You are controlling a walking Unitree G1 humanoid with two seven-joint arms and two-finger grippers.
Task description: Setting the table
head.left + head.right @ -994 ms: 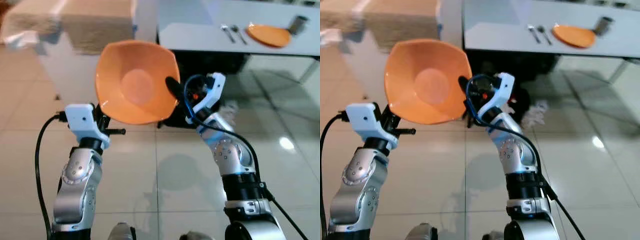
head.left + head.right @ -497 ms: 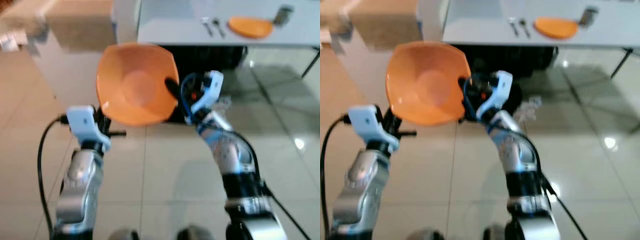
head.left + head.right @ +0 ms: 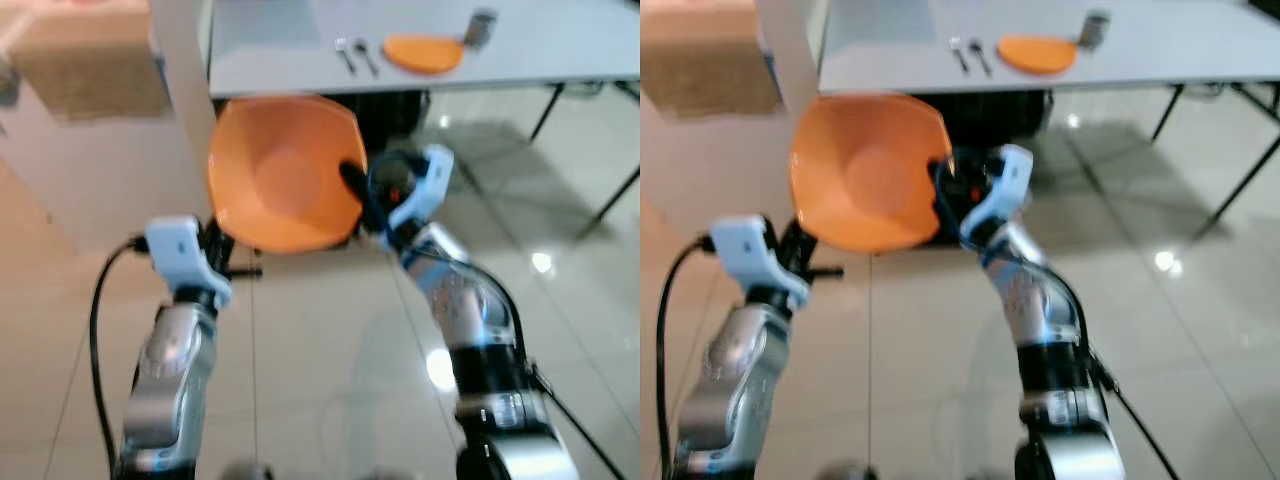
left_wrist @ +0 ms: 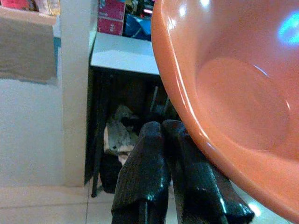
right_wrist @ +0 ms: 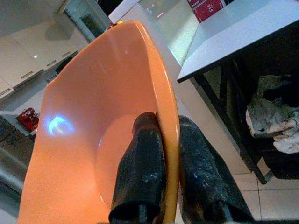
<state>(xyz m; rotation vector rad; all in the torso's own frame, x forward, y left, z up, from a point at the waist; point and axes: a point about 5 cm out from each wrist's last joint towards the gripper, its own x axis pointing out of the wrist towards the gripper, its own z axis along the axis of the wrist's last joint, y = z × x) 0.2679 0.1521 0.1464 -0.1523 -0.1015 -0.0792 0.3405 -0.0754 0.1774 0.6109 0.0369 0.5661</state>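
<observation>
A glossy tiled floor (image 3: 330, 360) runs up to a white table (image 3: 560, 55). The right gripper (image 5: 163, 154) pinches the rim of an orange bowl (image 3: 285, 170), one finger inside, one outside. The left gripper (image 4: 163, 154), fingers together, sits under the bowl's opposite edge. Far ahead on the table lie cutlery (image 3: 355, 55), an orange plate (image 3: 423, 52) and a cup (image 3: 481, 28).

bowl (image 3: 285, 170): orange | plate (image 3: 423, 52): orange | table (image 3: 560, 45): white | floor (image 3: 330, 370): beige tiles

The red boxes' (image 4: 111, 16) print is too blurred to read.
</observation>
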